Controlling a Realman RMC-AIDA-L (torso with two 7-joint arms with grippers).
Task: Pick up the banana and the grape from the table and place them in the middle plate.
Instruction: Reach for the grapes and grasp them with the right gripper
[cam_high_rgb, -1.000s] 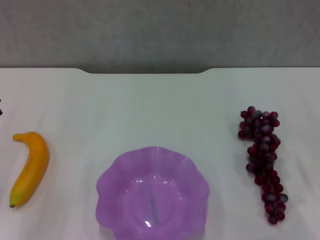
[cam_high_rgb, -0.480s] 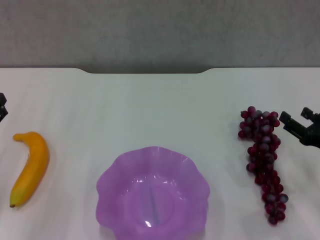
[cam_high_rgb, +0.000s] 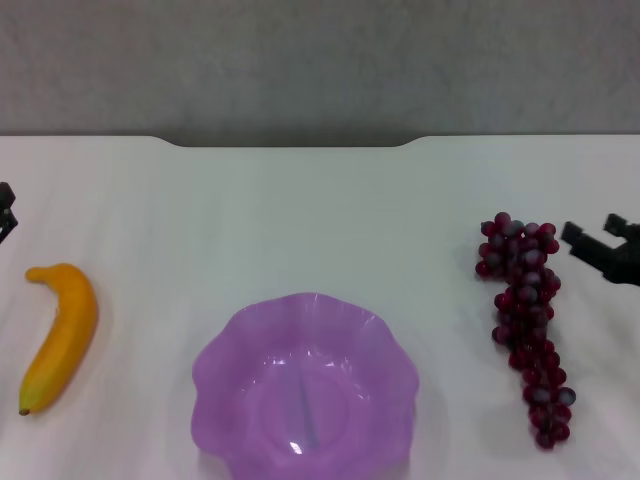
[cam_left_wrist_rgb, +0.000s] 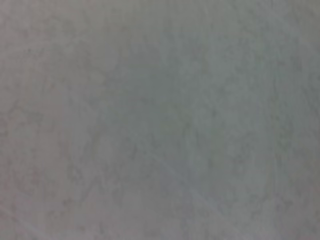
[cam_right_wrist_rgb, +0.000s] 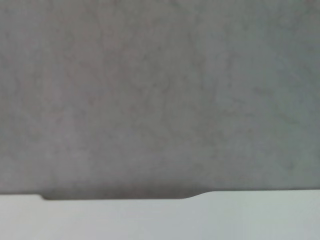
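Table (cam_high_rgb: 300, 215), white with a notched far edge, fills the head view under a grey wall (cam_high_rgb: 320, 65). The plate (cam_high_rgb: 305, 385), purple and wavy-rimmed, sits at 6 o'clock near the front edge and holds nothing. The banana (cam_high_rgb: 60, 335) lies at about 8 o'clock, well apart from the plate, its dark tip toward the front and its stem end toward the back. The grape (cam_high_rgb: 527, 325) lies at about 4 o'clock, a long bunch running front to back, also apart from the plate. The right gripper (cam_high_rgb: 600, 240) shows at 3 o'clock at the picture's edge, just beside the far end of the grape without touching it; two dark fingers stand apart with a clear gap between them, holding nothing. The left gripper (cam_high_rgb: 5, 212) is only a dark sliver at 9 o'clock at the picture's edge, behind the banana's stem end and apart from it; whether its fingers are spread or closed I cannot tell.

The left wrist view shows only a plain grey mottled surface, with no fruit, plate or fingers in it.

The right wrist view shows the grey wall (cam_right_wrist_rgb: 160, 90) from 9 through 12 to 3 o'clock, and at 6 o'clock a strip of the table (cam_right_wrist_rgb: 200, 217) with its notched edge; none of that arm's fingers show there.
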